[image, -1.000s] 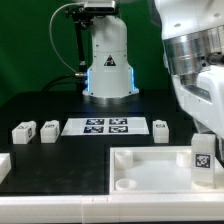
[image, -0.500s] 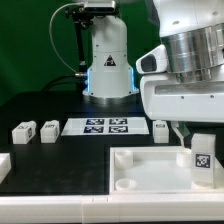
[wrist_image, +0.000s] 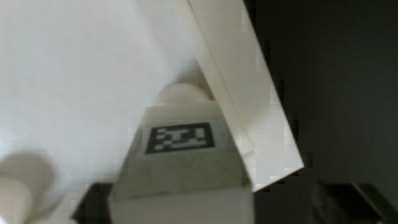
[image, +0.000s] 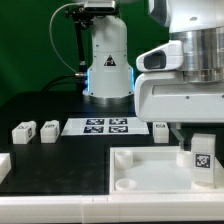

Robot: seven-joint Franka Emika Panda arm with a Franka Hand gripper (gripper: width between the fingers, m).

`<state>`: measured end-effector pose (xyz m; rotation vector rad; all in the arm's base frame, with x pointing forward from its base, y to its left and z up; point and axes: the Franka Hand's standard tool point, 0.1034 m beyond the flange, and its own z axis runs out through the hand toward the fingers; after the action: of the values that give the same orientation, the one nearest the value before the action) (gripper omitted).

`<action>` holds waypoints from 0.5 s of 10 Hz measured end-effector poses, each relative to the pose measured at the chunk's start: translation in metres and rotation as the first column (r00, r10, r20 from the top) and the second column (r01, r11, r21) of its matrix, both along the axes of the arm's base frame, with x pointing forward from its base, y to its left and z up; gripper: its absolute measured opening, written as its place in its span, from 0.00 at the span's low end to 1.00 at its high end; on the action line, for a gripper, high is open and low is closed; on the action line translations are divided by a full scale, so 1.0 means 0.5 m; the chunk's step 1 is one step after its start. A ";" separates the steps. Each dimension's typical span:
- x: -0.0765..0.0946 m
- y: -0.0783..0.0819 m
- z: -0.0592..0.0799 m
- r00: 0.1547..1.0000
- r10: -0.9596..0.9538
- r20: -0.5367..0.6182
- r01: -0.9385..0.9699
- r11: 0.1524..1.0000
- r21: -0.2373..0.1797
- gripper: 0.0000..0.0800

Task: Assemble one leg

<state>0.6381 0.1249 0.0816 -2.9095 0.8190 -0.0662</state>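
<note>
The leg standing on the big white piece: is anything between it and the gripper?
Nothing visible. The wrist view looks straight at the leg, with only the tray's wall running beside it; the gripper hangs above.

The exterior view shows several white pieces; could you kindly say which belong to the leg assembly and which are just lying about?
Job in hand: small white plastic block-shaped leg with a marker; large white square tray-like piece it stands at.
Lying about: three other white legs; thin flat white marker board.
</note>
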 end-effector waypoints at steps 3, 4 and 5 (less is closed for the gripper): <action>-0.001 -0.001 -0.002 0.960 -0.278 -0.035 0.279 0.960 0.023 0.39; 0.000 -0.001 -0.002 0.874 -0.482 -0.062 0.485 0.873 0.050 0.39; 0.000 -0.001 -0.005 0.778 -0.622 -0.084 0.628 0.774 0.077 0.39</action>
<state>0.6382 0.1245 0.0789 -2.4160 1.7137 -0.0031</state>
